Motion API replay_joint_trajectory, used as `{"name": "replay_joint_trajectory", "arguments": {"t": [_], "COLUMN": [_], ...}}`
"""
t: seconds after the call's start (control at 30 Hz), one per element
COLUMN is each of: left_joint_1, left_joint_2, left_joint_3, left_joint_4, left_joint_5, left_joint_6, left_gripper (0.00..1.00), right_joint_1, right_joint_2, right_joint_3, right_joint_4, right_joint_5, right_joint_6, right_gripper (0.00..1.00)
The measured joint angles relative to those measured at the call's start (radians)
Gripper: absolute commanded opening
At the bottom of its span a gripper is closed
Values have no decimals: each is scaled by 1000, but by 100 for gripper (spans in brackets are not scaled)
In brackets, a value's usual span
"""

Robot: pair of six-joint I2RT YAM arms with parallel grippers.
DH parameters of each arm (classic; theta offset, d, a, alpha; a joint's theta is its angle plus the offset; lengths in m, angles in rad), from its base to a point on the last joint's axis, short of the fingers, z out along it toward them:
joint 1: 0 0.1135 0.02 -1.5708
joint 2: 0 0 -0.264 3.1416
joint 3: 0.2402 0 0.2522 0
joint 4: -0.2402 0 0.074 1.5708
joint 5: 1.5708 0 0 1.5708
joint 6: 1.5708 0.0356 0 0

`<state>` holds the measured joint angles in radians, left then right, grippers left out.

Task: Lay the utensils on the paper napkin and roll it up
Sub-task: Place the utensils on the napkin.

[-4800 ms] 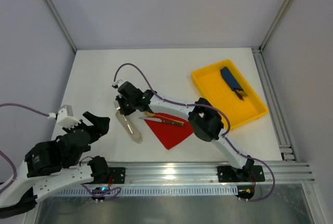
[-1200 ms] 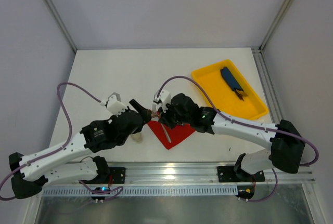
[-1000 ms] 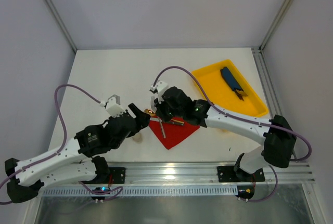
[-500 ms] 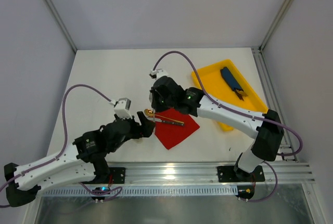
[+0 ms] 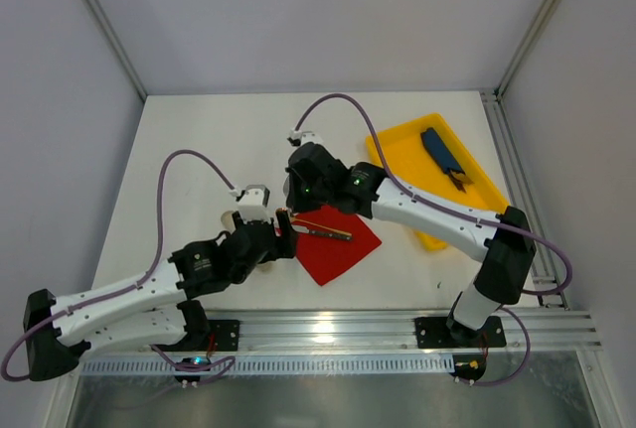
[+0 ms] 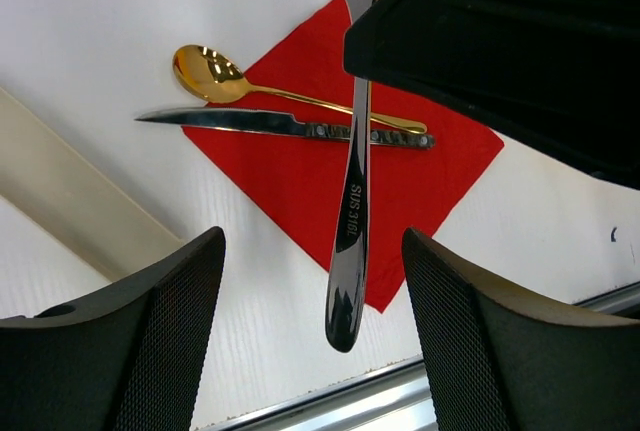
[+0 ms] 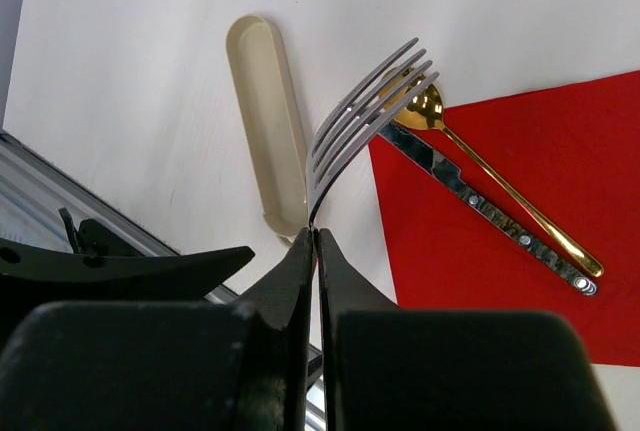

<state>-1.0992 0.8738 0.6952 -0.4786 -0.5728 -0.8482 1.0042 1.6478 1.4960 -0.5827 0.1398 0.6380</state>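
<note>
The red paper napkin (image 5: 336,247) lies flat on the table with one corner toward the front. A gold spoon (image 6: 215,66) and a dark-handled knife (image 6: 280,123) lie side by side across its far corner, the spoon bowl and blade tip off the left edge. My right gripper (image 7: 316,236) is shut on a silver fork (image 7: 368,129), which hangs above the napkin's left corner (image 6: 352,221), tines up. My left gripper (image 6: 315,351) is open just below it. Its fingers (image 6: 165,336) stand either side of the fork's handle tip without touching it.
A pale beige sleeve (image 7: 268,121) lies on the table left of the napkin, partly under my left arm. A yellow tray (image 5: 397,155) at the right holds a dark-blue oblong item (image 5: 442,155). The metal rail (image 5: 328,327) runs along the table's near edge.
My right gripper has lifted the fork off the napkin and moved right. My left gripper has come in from the left, up to the hanging handle.
</note>
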Motion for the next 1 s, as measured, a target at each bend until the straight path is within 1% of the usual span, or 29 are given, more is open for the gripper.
{"name": "replay_joint_trajectory", "arguments": {"t": [0.13, 0.37, 0.47, 0.5, 0.6, 0.7, 1.0], "left_joint_1": [0, 0, 0, 0, 0, 0, 0], "left_joint_2": [16, 44, 53, 57, 78, 102, 141], "left_joint_3": [21, 39, 40, 41, 50, 63, 72], "left_joint_4": [-4, -1, -1, -2, -1, 2, 13], "left_joint_5": [-34, -52, -55, -55, -55, -55, -55], "left_joint_6": [21, 52, 66, 69, 78, 90, 103], "left_gripper": [67, 61, 57, 54, 50, 47, 45], "right_joint_1": [1, 3, 4, 4, 4, 4, 6], "right_joint_2": [3, 26, 51, 59, 82, 103, 134], "right_joint_3": [27, 107, 136, 141, 156, 179, 253], "right_joint_4": [-32, -86, -115, -124, -160, -195, -272], "right_joint_5": [13, 58, 83, 90, 106, 119, 146], "right_joint_6": [24, 61, 77, 80, 94, 105, 129], "right_gripper": [4, 4, 3, 4, 4, 4, 4]}}
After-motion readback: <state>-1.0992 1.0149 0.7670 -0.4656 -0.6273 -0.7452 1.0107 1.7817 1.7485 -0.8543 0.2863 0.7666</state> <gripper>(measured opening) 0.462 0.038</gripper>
